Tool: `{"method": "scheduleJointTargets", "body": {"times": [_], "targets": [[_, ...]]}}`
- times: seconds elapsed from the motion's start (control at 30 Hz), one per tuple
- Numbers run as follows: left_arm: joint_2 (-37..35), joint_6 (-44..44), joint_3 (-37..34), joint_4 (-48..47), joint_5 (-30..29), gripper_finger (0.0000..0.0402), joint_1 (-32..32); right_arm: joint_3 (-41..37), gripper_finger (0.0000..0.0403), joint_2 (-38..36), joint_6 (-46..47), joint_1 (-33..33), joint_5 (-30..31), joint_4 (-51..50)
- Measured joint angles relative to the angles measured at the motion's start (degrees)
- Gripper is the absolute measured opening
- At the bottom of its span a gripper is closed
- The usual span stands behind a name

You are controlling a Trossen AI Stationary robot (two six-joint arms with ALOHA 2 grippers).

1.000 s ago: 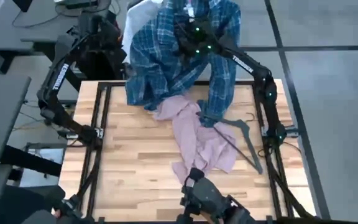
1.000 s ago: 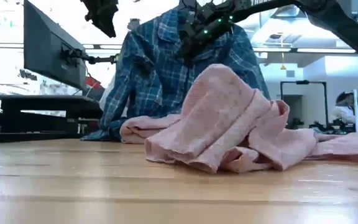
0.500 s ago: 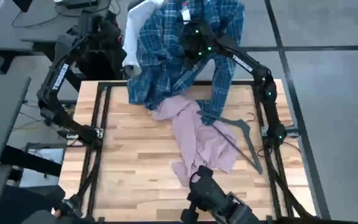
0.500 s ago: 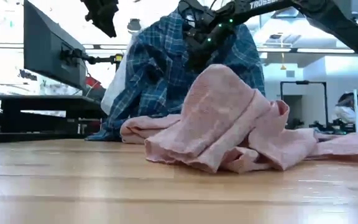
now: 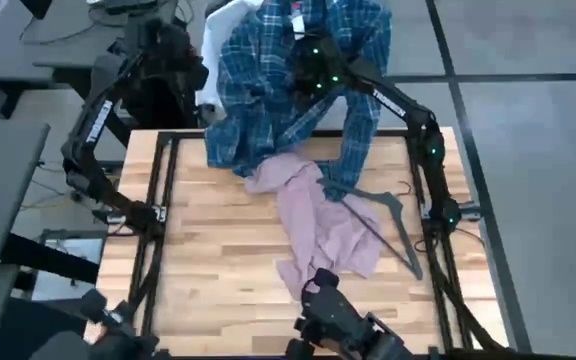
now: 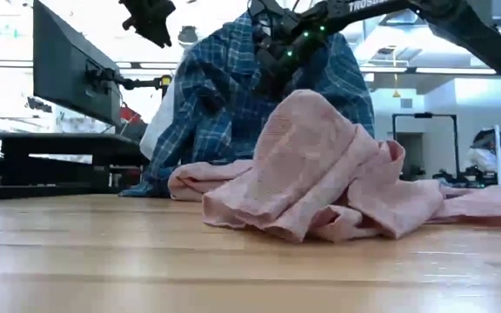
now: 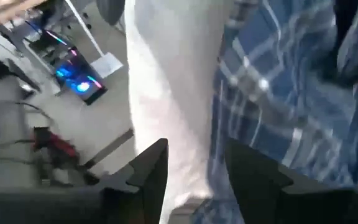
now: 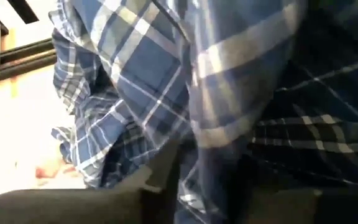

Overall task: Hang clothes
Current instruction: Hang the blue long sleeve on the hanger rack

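right gripper [image 5: 308, 62] is buried in the plaid shirt [image 5: 268, 85] up past the table's far edge, fabric between its fingers, can't tell if it's actually pinching. Shirt hangs down from it, long axis vertical, hem reaching the table. Left gripper [image 7: 194, 171] is spread, white shirt [image 7: 166, 93] right in front, pink shirt [image 6: 320, 165] heaped below

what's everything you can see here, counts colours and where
plaid shirt: one, blue-and-white, hanging past the table's far edge
white shirt: one, white, behind the plaid shirt on the left arm's side
pink shirt: one, dusty pink, crumpled mid-table
hanger: one, dark, flat beside the pink shirt on the right arm's side
table: one, light wood
monitor: one, dark, room behind
left gripper: jaws open at the white shirt
right gripper: in plaid folds
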Motion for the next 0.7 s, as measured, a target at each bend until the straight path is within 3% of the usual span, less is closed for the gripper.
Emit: {"method": "scheduleJointTargets", "body": {"times": [0.17, 0.3, 0.57, 0.7], "targets": [[4.4, -8.7, 0.0, 2.3, 5.4, 0.0187, -0.1, 0.0, 0.0154, 0.0, 0.2, -0.1, 0.0, -0.2], [6.2, -14.1, 0.0, 5.8, 6.2, 0.0200, 0.0, 0.0, 0.0173, 0.0, 0.2, -0.1, 0.0, -0.2], [4.0, -21.3, 0.0, 10.0, 12.1, 0.0201, -0.4, 0.0, 0.0180, -0.1, 0.1, -0.2, -0.1, -0.2], [3.0, -22.4, 0.1, 10.4, 12.3, 0.0201, 0.2, 0.0, 0.0180, -0.1, -0.3, -0.2, -0.1, -0.2]]}}
